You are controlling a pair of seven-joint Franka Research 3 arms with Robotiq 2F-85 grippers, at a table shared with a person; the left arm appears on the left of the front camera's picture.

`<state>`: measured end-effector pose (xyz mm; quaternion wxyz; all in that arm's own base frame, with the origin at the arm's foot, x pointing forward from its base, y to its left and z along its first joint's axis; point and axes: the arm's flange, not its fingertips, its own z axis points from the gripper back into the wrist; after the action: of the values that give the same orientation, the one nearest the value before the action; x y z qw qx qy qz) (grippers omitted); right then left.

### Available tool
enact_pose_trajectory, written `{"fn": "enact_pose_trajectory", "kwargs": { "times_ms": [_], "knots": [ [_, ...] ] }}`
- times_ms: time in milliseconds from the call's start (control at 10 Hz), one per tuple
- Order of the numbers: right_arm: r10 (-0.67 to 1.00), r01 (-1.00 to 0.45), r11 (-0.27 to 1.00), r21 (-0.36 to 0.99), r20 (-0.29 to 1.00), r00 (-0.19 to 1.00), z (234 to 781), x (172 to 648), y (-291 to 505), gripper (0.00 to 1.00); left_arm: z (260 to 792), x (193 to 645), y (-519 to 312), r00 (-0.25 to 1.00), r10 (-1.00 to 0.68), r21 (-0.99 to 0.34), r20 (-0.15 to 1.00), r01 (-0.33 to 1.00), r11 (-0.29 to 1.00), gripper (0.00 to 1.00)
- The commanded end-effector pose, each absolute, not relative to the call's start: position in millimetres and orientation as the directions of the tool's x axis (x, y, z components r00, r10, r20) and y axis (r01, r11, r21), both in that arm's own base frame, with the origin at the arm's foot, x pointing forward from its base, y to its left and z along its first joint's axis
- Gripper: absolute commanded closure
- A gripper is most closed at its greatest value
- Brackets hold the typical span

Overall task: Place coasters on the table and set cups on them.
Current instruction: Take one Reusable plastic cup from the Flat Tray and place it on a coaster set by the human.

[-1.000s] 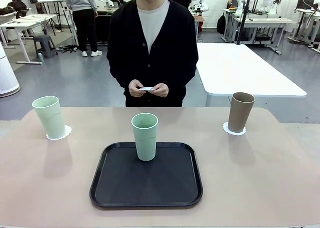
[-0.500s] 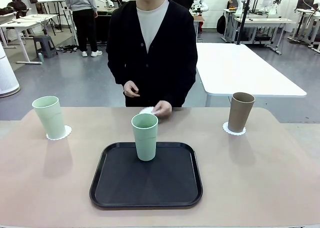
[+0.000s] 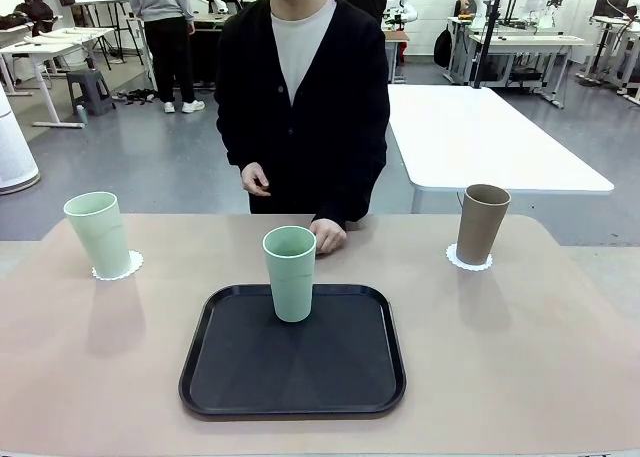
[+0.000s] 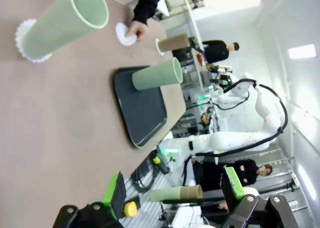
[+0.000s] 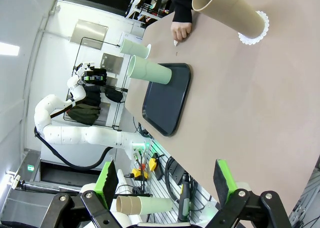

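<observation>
Two of three cups already stand on coasters. One mint cup (image 3: 98, 234) sits on a scalloped coaster (image 3: 118, 267), far ahead of the left gripper (image 4: 174, 182). The brown cup (image 3: 482, 224) sits on another coaster (image 3: 468, 261), far ahead of the right gripper (image 5: 164, 170). Both grippers hang released, jaws wide, grasping nothing.

Farther from both grippers than the second mint cup (image 3: 290, 273), which stands on a black tray (image 3: 250, 377), a person's hand (image 3: 328, 235) presses the third coaster (image 4: 124, 33) onto the tan table (image 3: 520, 357). The next move is probably lifting that cup, kept upright, onto this coaster once the hand clears.

A white table (image 3: 480, 137) and grey floor (image 3: 120, 177) lie beyond.
</observation>
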<state>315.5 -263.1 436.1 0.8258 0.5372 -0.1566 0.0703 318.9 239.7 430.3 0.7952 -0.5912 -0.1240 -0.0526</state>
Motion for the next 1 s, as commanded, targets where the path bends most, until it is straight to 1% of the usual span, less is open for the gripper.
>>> {"fn": "enact_pose_trajectory", "kwargs": {
  "times_ms": [0,900],
  "knots": [
    [-0.049,-0.292,0.407,0.865,0.341,0.939,437.1,315.4,-262.5,0.0,429.7,317.0,239.7,0.962,0.068,-0.928,0.266,0.236,0.288,0.0],
    [-0.049,-0.292,0.407,0.865,0.341,0.939,437.1,315.4,-262.5,0.0,429.7,317.0,239.7,0.962,0.068,-0.928,0.266,0.236,0.288,0.0]
  ]
}}
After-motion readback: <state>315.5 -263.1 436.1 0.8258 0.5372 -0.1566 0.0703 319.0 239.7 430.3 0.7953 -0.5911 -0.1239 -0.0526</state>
